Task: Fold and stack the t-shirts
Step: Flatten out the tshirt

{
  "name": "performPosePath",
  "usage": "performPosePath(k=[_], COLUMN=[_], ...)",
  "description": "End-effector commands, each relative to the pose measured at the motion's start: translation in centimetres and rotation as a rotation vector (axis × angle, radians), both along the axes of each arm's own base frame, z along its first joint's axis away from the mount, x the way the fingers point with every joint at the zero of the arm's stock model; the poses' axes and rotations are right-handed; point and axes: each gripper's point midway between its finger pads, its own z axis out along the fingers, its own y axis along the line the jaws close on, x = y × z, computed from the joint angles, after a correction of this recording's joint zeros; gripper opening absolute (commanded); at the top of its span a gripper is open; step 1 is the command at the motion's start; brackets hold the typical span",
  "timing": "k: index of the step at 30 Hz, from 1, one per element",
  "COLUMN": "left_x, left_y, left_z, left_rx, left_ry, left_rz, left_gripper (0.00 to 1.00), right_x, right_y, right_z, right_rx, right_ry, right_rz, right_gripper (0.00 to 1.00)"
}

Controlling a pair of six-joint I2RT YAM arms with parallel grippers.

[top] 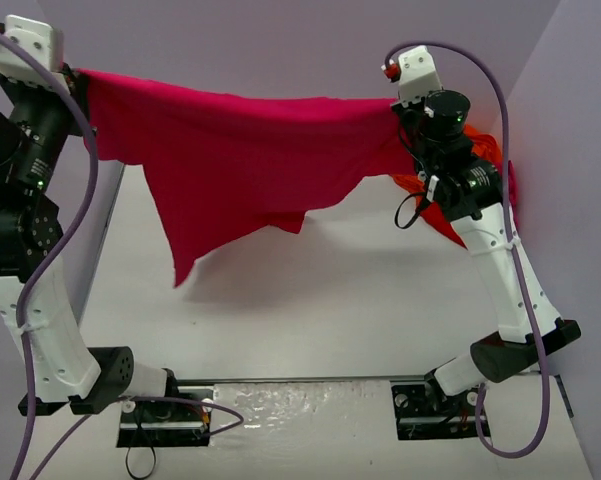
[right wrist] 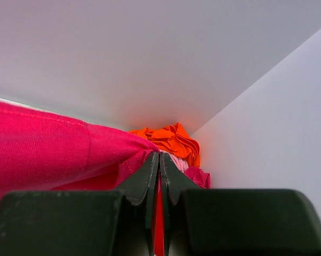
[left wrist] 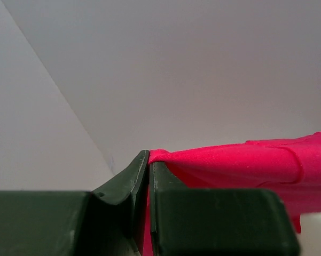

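Top external: shut tight on opposite top corners of the shirt, left end effector and right end effector alike, long axis strung crosswise between them, hanging above the tabletop.

I'm working over a white table, closed in by pale lilac walls at the left, back and right. On its near edge sit the arms' two black mounting plates, the left base and the right base, with a shiny metal strip between them. In the far right corner I see a crumpled heap of t-shirts: an orange t-shirt and, touching it, a magenta t-shirt. A soft shadow lies across the middle of the tabletop
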Motion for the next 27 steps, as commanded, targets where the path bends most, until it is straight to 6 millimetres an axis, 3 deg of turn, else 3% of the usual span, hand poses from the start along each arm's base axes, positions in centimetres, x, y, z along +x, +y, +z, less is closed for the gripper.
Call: performPosePath(k=[1,3,7,10,13,17,20,21,23,27], left_x=[0.0,1.5,7.6,11.0,15.4,19.7,22.0,22.5,22.4,22.8], left_y=[-1.0,-1.5,-1.6,-1.3,-1.7,-6.2,-10.0,-11.0,-13.5,-16.1], left_z=[2.6,1.8,-2.2,-4.2,-8.1,-14.6,-18.3,-18.6,-17.1,-14.9], left_rx=[-0.054,-0.056,-0.081,-0.068,0.003,0.183,0.207,0.211,0.213,0.186], left_ry=[-0.076,-0.05,0.06,0.1,0.185,0.318,0.382,0.378,0.327,0.241], left_rz=[-0.078,-0.111,-0.129,-0.109,-0.078,-0.063,-0.092,-0.099,-0.124,-0.151], left_gripper=[0.0,0.0,0.0,0.0,0.0,0.0,0.0,0.0,0.0,0.0], right_x=[-1.8,-1.5,-0.3,0.8,2.4,4.1,3.8,3.5,2.8,0.5], right_y=[-3.3,-4.4,-5.1,-6.0,-7.1,-9.1,-11.5,-12.4,-12.7,-10.8], right_z=[3.8,2.8,0.2,-1.5,-3.3,-5.3,-4.7,-4.3,-3.3,0.4], right_rx=[0.027,0.022,-0.037,-0.081,-0.109,-0.138,-0.099,-0.087,-0.075,-0.016], right_ry=[-0.108,-0.096,-0.04,0.002,0.047,0.096,0.075,0.066,0.042,-0.038], right_rz=[-0.096,-0.141,-0.173,-0.213,-0.243,-0.303,-0.344,-0.358,-0.347,-0.19], right_gripper=[0.0,0.0,0.0,0.0,0.0,0.0,0.0,0.0,0.0,0.0])
